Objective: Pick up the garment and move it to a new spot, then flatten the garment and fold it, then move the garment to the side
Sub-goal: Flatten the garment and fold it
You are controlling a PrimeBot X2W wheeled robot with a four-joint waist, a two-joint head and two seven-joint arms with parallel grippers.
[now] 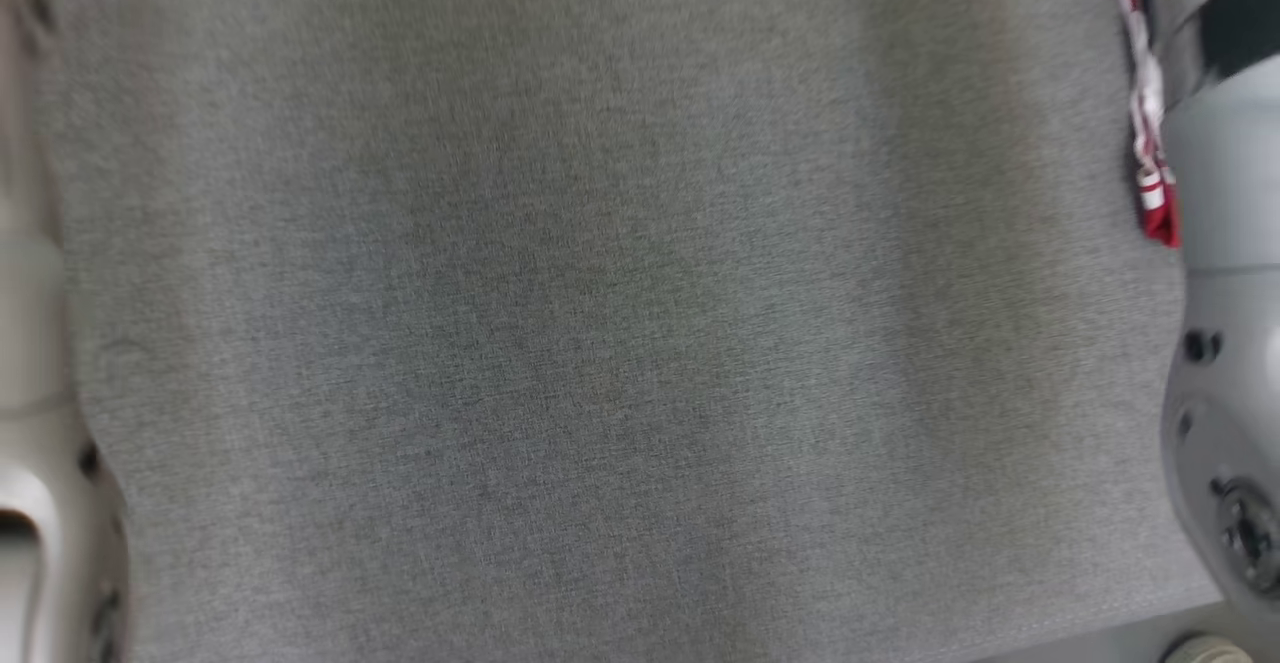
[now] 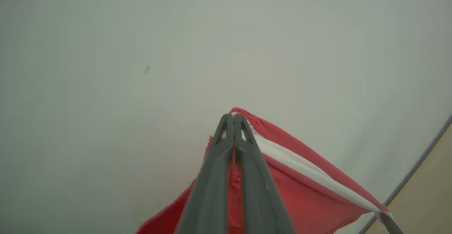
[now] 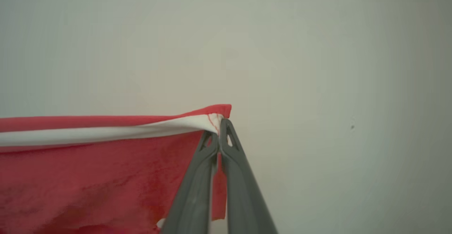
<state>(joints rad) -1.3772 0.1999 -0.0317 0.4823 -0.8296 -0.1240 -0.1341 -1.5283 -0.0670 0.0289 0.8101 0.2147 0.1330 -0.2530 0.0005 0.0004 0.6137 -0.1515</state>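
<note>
Head view blurred. Grey woven tabletop [image 1: 600,343] spread beneath the camera, with a pale right forearm [image 1: 1225,193] along its right side and a pale left forearm [image 1: 30,343] along its left. The garment [image 1: 1150,143], red with white striping, showed as a narrow bunched strip just beside the right forearm, over the far right part of the tabletop. Whether that strip touched the tabletop could not be told through the blur. In the left wrist view the left pincer [image 2: 233,115] was clenched on the garment: both dark fingers pressed together at the tips, red cloth gathered between them and bulging just past them. From that grip a white band [image 2: 310,172] and a red edge ran taut toward the lower right of that view, ending at a small dark tip [image 2: 390,223]; whose tip it was could not be told. A beige surface [image 2: 430,191] with a grey border lay behind that end of the garment. In the right wrist view the right pincer [image 3: 219,130] was likewise clenched on the garment, nipping a corner where the white band met the red hem. The cloth stretched away to that view's left edge, the band level, the red body hanging below it. A plain pale wall [image 3: 317,50] stood behind the garment.
</note>
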